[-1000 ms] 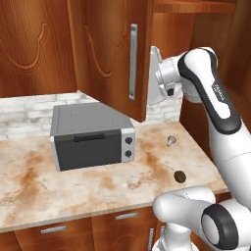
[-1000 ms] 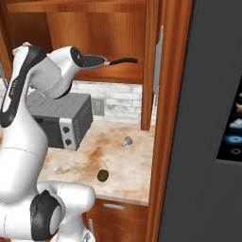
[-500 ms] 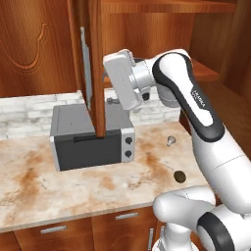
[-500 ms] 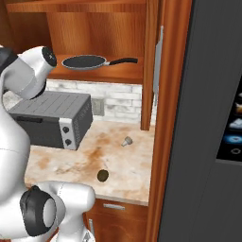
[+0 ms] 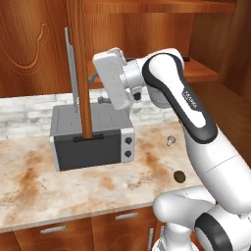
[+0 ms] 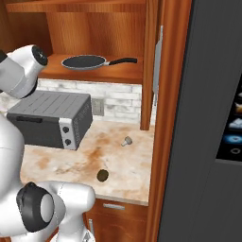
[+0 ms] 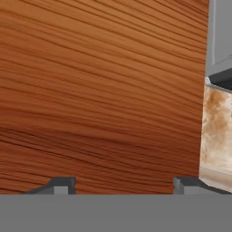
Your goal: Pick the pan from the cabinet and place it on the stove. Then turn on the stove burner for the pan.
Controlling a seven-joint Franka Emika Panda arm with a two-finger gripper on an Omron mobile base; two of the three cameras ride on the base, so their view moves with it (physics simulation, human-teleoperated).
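**Jaws at the open cabinet door, pan on the shelf behind**

The jaws [image 7: 122, 183] stand spread, with nothing between them; their two dark fingertips [image 7: 61, 185] rise well apart at the bottom of the hand view. Directly ahead of the jaws, and very close, lies the inner wooden face of the cabinet [image 7: 99, 90] door, its grain running across the view. To one side of the jaws, past the door's edge, a strip of the mottled bench [image 7: 216, 131] and a corner of the grey toaster oven [image 7: 219, 36] appear.

In the left base view the white hand [image 5: 113, 78] points toward the swung-open door [image 5: 81, 68], which is seen edge-on with its silver bar handle [image 5: 71, 68] on the far side from the jaws. The toaster oven [image 5: 93, 137] sits on the bench [image 5: 59, 191] below the jaws.

The pan [image 6: 86, 62] rests on the cabinet's lower shelf [image 6: 118, 74], well apart from the jaws and behind the hand, its black handle [image 6: 122, 61] pointing toward the right-hand door. Two small objects, one pale [image 6: 126, 141] and one dark [image 6: 102, 176], lie on the bench.
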